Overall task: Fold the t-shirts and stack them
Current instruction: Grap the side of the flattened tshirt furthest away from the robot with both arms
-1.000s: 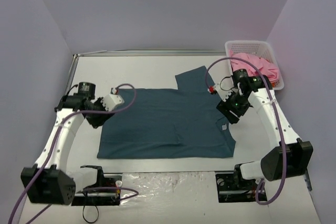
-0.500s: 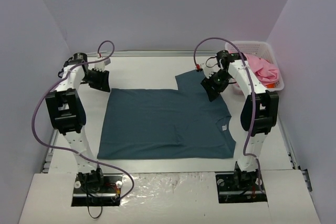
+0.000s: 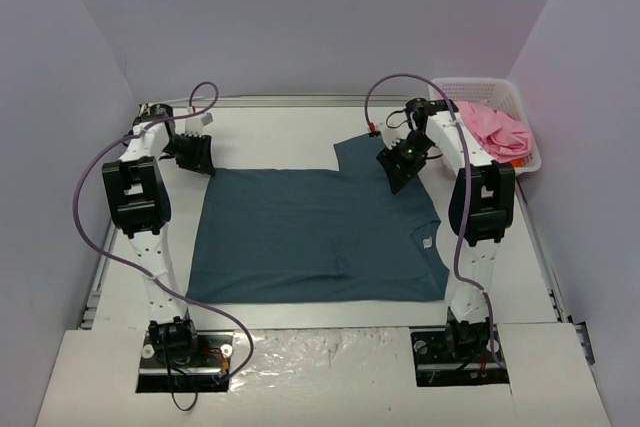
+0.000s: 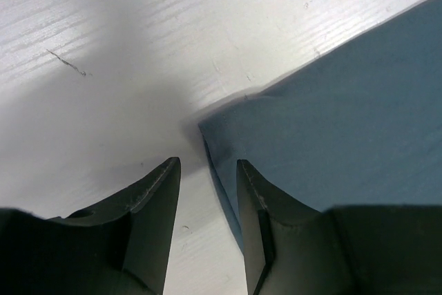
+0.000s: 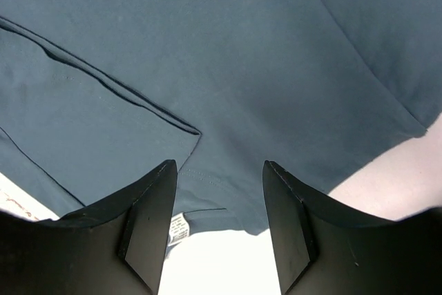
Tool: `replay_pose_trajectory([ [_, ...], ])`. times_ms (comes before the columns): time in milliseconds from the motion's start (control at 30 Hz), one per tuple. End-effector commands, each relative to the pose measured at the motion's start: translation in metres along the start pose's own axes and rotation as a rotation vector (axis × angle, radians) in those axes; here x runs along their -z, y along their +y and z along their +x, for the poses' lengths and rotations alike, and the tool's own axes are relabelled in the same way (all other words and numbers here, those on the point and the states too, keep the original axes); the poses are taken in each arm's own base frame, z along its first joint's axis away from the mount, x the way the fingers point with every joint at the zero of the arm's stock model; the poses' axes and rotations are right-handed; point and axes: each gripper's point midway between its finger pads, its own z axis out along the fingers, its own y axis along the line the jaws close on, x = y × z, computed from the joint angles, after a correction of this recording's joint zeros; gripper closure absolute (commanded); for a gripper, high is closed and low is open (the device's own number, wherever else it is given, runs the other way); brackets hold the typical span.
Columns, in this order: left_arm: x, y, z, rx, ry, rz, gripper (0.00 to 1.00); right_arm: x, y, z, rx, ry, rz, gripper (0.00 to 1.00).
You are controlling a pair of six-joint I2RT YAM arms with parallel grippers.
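Note:
The dark teal-blue t-shirt (image 3: 315,232) lies flat in the middle of the table, with one sleeve (image 3: 365,152) sticking out at the far right. My left gripper (image 3: 203,165) is open at the shirt's far left corner. In the left wrist view the gripper (image 4: 207,164) straddles that corner of the shirt (image 4: 345,122), low over the table. My right gripper (image 3: 397,175) is open over the far right part of the shirt. In the right wrist view the gripper (image 5: 219,165) hovers above the cloth (image 5: 228,46) near the collar label (image 5: 178,228). The pink t-shirt (image 3: 495,132) lies crumpled in the basket.
The white lattice basket (image 3: 470,82) stands at the far right corner. The white table (image 3: 290,132) is walled at the back and on both sides. Both arms reach far out, with their purple cables looping above them.
Both arms have swung from the shirt's sides out to its far edge, the left to the far left corner, the right to beside the sleeve. The shirt has not moved.

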Motion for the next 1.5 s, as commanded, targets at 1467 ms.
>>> replay_pose_trajectory([
  [1467,-0.01,-0.01,-0.013,-0.062,-0.045,-0.083,0.98,-0.004,0.003,0.011,-0.038,0.044,-0.037,0.58],
])
